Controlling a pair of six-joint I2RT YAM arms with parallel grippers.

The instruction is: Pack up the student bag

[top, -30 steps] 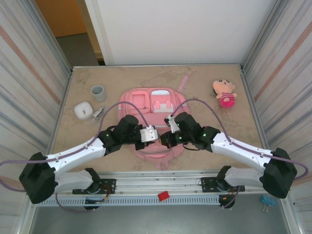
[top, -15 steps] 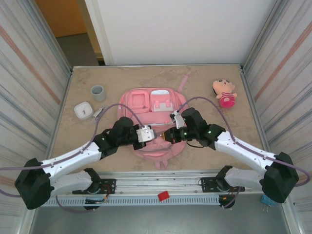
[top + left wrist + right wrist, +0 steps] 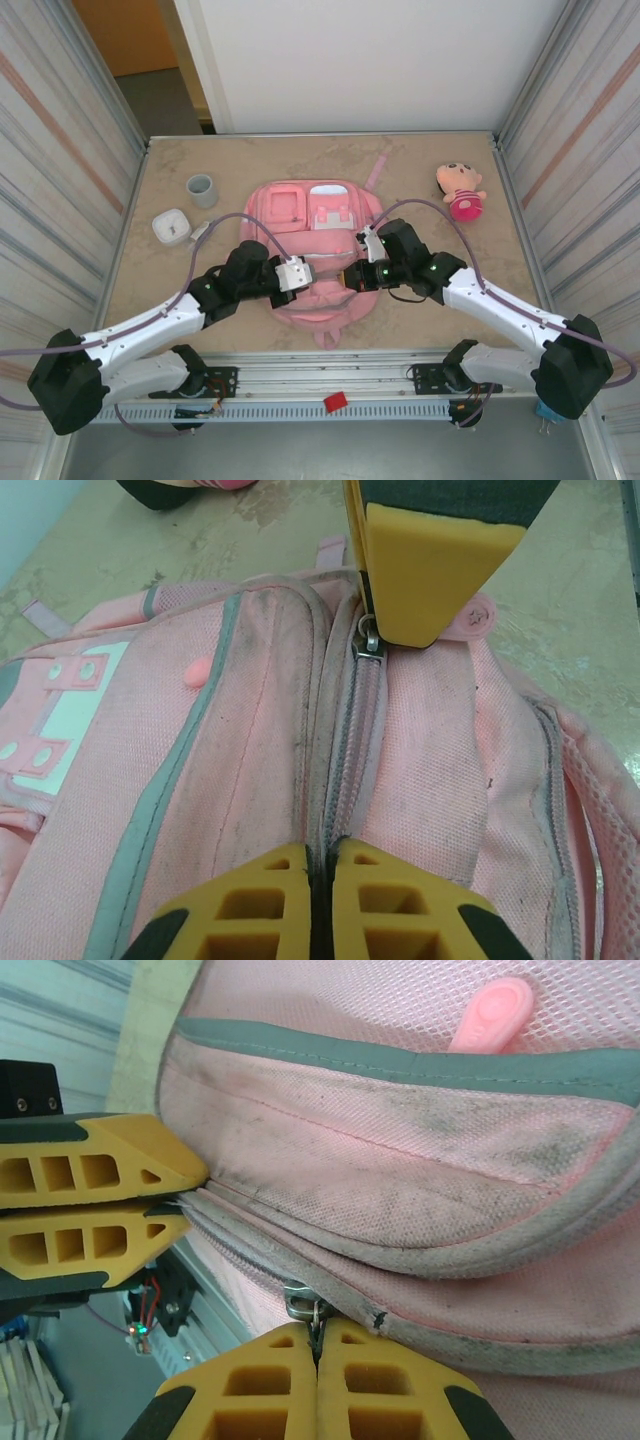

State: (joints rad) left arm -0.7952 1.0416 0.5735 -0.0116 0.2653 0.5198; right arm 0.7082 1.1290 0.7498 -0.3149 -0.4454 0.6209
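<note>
My left pincer (image 3: 320,875) grips the zip seam (image 3: 338,770) of the large pink fabric backpack (image 3: 240,730), my right pincer (image 3: 318,1355) its metal zip pull (image 3: 303,1310); the zip looks shut, nothing packed.

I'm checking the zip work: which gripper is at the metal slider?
The right gripper, shut with its tips on the metal slider of the student bag; the left gripper pinches the zip seam farther along, away from it.

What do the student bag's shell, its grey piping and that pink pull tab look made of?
The student bag: matte pink woven fabric, weave visible, grimy. The grey piping: seems cloth tape, dull. The pull tab: probably soft plastic or rubber, smooth, slightly shiny.
</note>
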